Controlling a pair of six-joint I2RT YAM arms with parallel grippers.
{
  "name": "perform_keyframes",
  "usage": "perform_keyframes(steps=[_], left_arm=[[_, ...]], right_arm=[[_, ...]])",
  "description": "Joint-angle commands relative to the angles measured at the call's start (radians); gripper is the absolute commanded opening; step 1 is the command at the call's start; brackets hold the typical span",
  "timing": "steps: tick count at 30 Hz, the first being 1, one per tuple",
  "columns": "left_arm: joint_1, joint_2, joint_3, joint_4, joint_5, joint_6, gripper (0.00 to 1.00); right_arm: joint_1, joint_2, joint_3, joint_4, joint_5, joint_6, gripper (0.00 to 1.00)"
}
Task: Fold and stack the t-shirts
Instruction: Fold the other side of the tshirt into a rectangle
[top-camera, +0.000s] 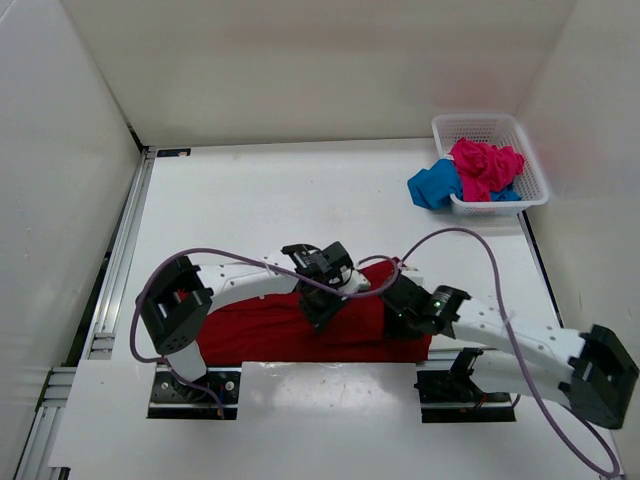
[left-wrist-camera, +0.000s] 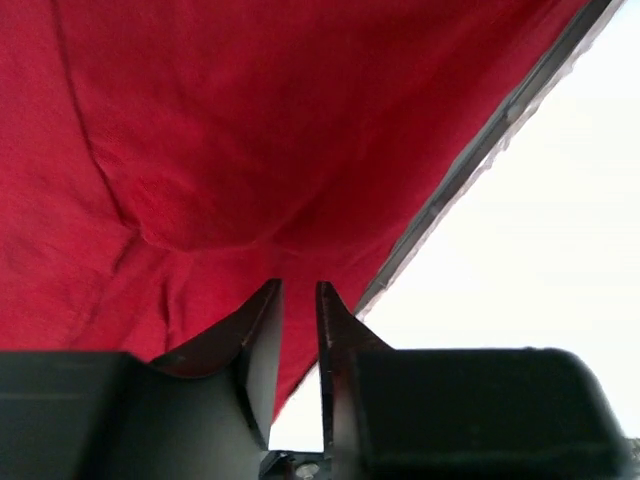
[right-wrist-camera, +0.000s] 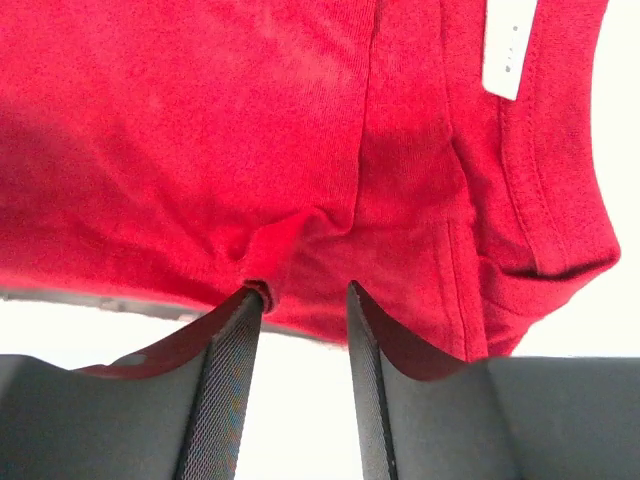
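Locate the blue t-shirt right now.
In the top external view, the blue t-shirt spills over the left side of the white mesh basket at the table's far right corner, beside the pink t-shirt heaped inside it.

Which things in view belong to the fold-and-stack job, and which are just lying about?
Part of the job:
- dark red t-shirt, spread under both arms
- pink t-shirt, in the basket
- blue t-shirt, spilling over the basket's left side

Just lying about:
- white mesh basket
- purple cable
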Motion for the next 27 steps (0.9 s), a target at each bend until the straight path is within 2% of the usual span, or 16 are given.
perform_keyframes(steps=[1, 3, 7, 9, 12, 15, 16, 17, 18, 19, 21, 22, 23, 25, 26, 27], left_arm=[[-0.009, -0.052, -0.043, -0.047, 0.033, 0.0, 0.34], [-0.009, -0.085, -0.054, -0.096, 0.067, 0.0, 0.4], [-0.009, -0.142, -0.063, -0.153, 0.07, 0.0, 0.42], [-0.009, -0.153, -0.063, -0.109, 0.001, 0.0, 0.44], [-0.009, -0.136, -0.028, -0.049, -0.044, 0.0, 0.44], [0.093, -0.124, 0.027, -0.035, -0.015, 0.0, 0.44], [0.132, -0.124, 0.036, -0.026, -0.015, 0.0, 0.44], [0.213, -0.154, 0.045, -0.026, -0.015, 0.0, 0.44], [0.257, -0.168, 0.045, -0.026, -0.034, 0.0, 0.46], [0.302, -0.185, 0.045, -0.017, -0.111, 0.0, 0.53], [0.432, -0.236, 0.012, 0.002, -0.247, 0.0, 0.62], [0.48, -0.25, -0.008, 0.029, -0.375, 0.0, 0.64], [0.573, -0.283, -0.066, 0.049, -0.437, 0.0, 0.67], [0.679, -0.314, -0.129, 0.085, -0.531, 0.0, 0.67], [0.788, -0.328, -0.16, 0.117, -0.532, 0.0, 0.67], [0.842, -0.352, -0.218, 0.135, -0.532, 0.0, 0.67]], right_arm=[[0.006, -0.17, -0.019, 0.008, 0.036, -0.022, 0.44], [0.006, -0.226, -0.04, 0.017, 0.084, -0.022, 0.36], [0.006, -0.292, -0.04, 0.053, 0.171, 0.029, 0.23], [0.006, -0.269, -0.04, 0.08, 0.171, 0.049, 0.14], [0.006, -0.198, -0.007, 0.1, 0.182, 0.069, 0.1], [0.006, -0.114, 0.041, 0.059, 0.24, 0.131, 0.07], [-0.009, -0.073, 0.061, 0.026, 0.271, 0.154, 0.1], [-0.023, -0.053, 0.108, -0.008, 0.315, 0.164, 0.19], [-0.045, -0.033, 0.133, -0.051, 0.326, 0.164, 0.31], [-0.106, 0.01, 0.157, -0.051, 0.326, 0.121, 0.52], [-0.189, 0.09, 0.234, -0.051, 0.302, 0.051, 0.61], [-0.28, 0.121, 0.263, -0.039, 0.247, -0.023, 0.65], [-0.322, 0.153, 0.312, -0.039, 0.221, -0.054, 0.67], [-0.423, 0.248, 0.351, -0.018, 0.159, -0.132, 0.69], [-0.445, 0.276, 0.363, -0.007, 0.113, -0.152, 0.69], [-0.474, 0.324, 0.363, 0.004, 0.099, -0.166, 0.69]])
